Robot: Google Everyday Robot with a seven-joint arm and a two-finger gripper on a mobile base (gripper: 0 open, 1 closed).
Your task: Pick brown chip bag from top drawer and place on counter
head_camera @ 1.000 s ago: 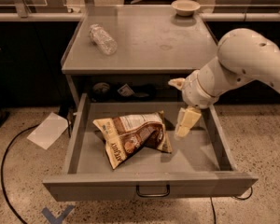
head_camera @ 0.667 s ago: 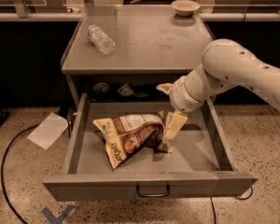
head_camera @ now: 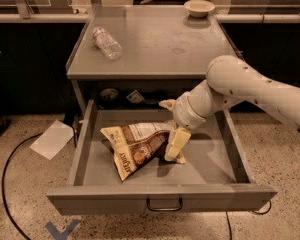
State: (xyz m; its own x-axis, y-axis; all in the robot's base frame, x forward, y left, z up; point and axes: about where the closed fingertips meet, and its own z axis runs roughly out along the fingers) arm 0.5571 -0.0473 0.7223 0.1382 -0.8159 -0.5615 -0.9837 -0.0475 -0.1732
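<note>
Camera view: claw [head_camera: 176,145] over brown chip bag [head_camera: 135,148]

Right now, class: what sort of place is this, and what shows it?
Probably a lab or workshop: grey metal cabinet with shallow top drawer open, speckled floor with loose black cable. The robot's cream end effector is in that drawer, at the crumpled brown chip bag.

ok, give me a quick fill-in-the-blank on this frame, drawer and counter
1. The brown chip bag lies in the top drawer, which is ____.
2. The claw is down in the drawer, at the bag's ____ end as pictured.
3. On the counter, the clear bottle lies on its ____.
Missing: open; right; side.
</note>
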